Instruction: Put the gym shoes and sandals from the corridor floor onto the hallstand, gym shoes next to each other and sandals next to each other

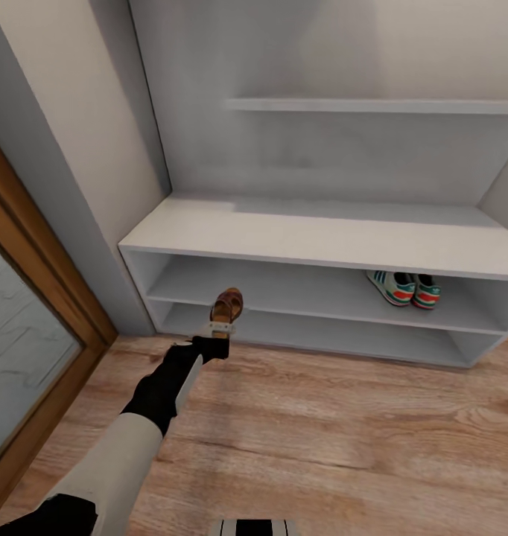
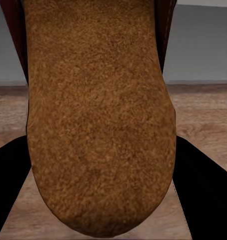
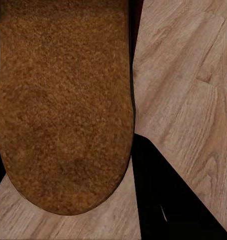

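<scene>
Before the hallstand (image 1: 313, 242), left tool (image 1: 221, 327) grips a sandal (image 1: 227, 304); no readable writing.

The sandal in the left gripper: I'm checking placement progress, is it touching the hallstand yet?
Cannot tell. In the head view the sandal, held by the left gripper, overlaps the hallstand's lower shelf edge, but no view shows contact or a gap plainly.

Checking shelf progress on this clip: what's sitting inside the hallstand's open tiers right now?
The two gym shoes sit side by side on the hallstand's upper open tier, toward its right end. The sandal in the left gripper covers a patch of the tiers behind it.
</scene>
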Tool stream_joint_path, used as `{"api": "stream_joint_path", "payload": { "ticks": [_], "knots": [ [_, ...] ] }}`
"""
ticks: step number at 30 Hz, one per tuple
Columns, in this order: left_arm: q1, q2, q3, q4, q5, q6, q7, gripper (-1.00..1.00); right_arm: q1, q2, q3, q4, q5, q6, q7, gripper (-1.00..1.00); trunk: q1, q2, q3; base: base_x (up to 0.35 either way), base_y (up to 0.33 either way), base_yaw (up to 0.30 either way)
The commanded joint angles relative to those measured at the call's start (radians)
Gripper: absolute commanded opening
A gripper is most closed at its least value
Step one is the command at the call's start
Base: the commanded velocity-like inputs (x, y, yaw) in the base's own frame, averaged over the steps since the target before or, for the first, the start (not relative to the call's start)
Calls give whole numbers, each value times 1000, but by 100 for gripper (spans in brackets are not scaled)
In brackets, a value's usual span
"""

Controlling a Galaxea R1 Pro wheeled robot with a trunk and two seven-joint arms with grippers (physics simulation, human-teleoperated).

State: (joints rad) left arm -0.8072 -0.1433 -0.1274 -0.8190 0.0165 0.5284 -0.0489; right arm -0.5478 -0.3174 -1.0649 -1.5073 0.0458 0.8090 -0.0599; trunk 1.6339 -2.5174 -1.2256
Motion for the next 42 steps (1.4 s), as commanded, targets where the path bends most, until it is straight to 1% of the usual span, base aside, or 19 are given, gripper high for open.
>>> {"api": "stream_joint_path", "payload": {
  "ticks": [1,6,17,22,28,37,42],
  "knots": [
    [-1,0,-3,-1,0,6,-2,-100,-1,0,0,-1,1,6,-1,-100,0,0,-1,307,-157,0],
    [0,1,-18,1,0,5,-2,-100,0,0,0,-1,5,6,-2,-100,0,0,-1,309,-171,0],
    [0,2,-21,3,0,5,-2,-100,-1,0,0,-1,7,6,-3,-100,0,0,-1,242,-150,0],
    [-1,2,-21,2,0,5,-2,-100,-1,-1,0,-1,7,6,-3,-100,0,0,-1,178,-32,0],
    [0,2,-21,3,0,5,-2,-100,0,0,0,-1,7,6,-3,-100,0,0,-1,69,-4,0],
    [0,2,-21,3,0,5,-2,-100,-1,-1,0,-1,6,6,-3,-100,0,0,-1,301,0,0],
    [0,2,-21,3,0,4,-2,-100,0,-1,0,-1,6,6,-3,-100,0,0,-1,180,0,0]
  ]
}}
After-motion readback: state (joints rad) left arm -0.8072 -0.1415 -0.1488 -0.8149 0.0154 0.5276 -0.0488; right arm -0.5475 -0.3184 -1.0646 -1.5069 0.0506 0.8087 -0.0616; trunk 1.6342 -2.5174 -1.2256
